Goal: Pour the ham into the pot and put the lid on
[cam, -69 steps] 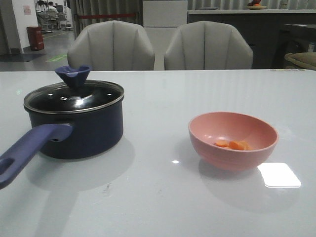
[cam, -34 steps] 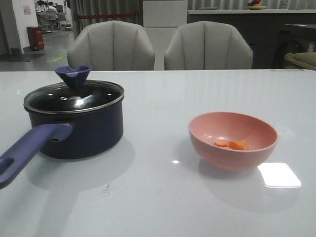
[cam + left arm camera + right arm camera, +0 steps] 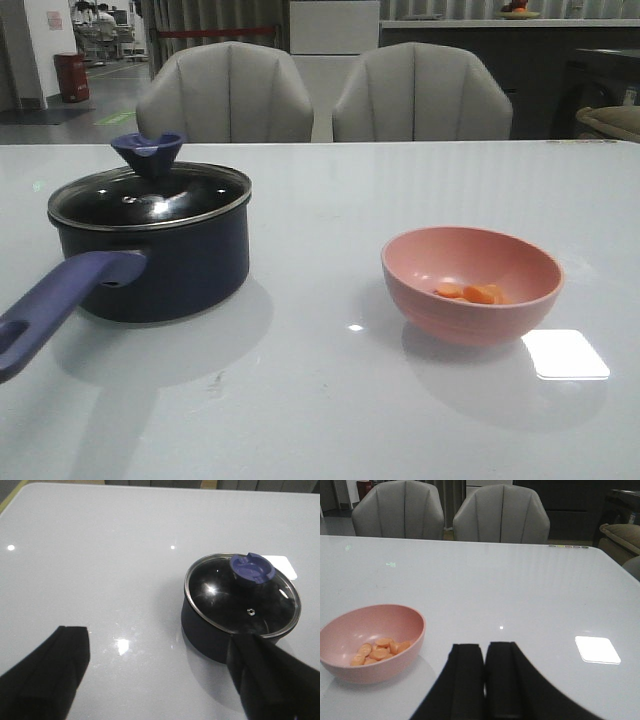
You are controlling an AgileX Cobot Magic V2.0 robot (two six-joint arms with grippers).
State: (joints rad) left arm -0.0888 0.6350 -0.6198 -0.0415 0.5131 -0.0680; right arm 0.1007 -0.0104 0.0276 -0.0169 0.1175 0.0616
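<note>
The dark navy pot [image 3: 170, 265] stands at the left of the table with its purple-blue handle [image 3: 55, 305] toward the front. The glass lid [image 3: 150, 195] with its purple-blue knob [image 3: 148, 152] sits on it. The pot [image 3: 210, 635] and lid [image 3: 242, 597] also show in the left wrist view. Orange ham slices [image 3: 472, 293] lie in a pink bowl [image 3: 471, 285] at the right, also in the right wrist view [image 3: 377, 650]. My left gripper [image 3: 160, 650] is open and empty, beside the pot. My right gripper [image 3: 485, 652] is shut and empty, beside the bowl [image 3: 370, 647].
Two grey chairs [image 3: 325, 95] stand behind the white table [image 3: 330, 400]. A bright reflection [image 3: 565, 353] lies on the table just right of the bowl.
</note>
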